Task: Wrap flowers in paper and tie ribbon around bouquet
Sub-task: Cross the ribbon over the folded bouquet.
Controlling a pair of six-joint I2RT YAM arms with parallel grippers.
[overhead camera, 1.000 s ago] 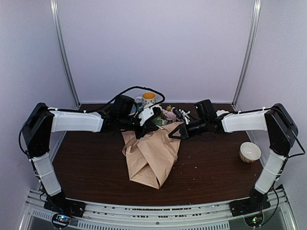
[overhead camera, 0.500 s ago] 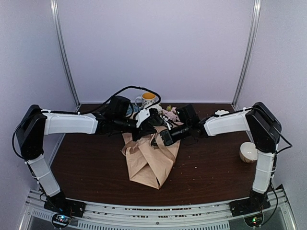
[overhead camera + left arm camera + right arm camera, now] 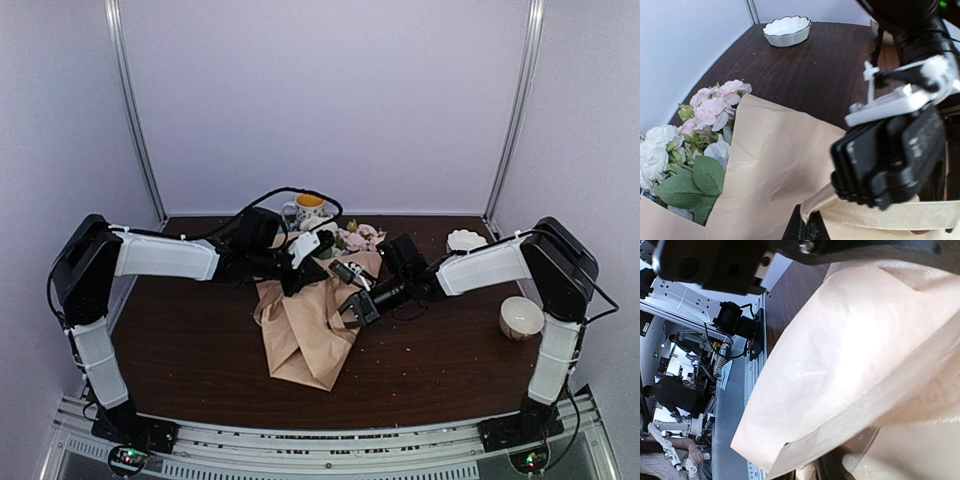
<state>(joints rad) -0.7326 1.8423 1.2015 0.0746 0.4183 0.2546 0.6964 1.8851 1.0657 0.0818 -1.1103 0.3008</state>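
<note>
Bouquet [image 3: 318,300]: right hand [image 3: 350,313] has swung down onto paper [image 3: 295,350], grip cannot be told. Left hand [image 3: 294,281] stays clamped on ribbon [image 3: 890,218]; tying likely starting.

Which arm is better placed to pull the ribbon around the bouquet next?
Right, most likely. The left gripper is shut near the flowers, apparently pinching the ribbon, so it serves as anchor. The right gripper sits against the paper cone, beside the ribbon's free run.

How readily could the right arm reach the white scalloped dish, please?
Probably yes: the white scalloped dish lies uncovered beside the right arm, though its fingers are at the peach-tan paper bouquet.
</note>
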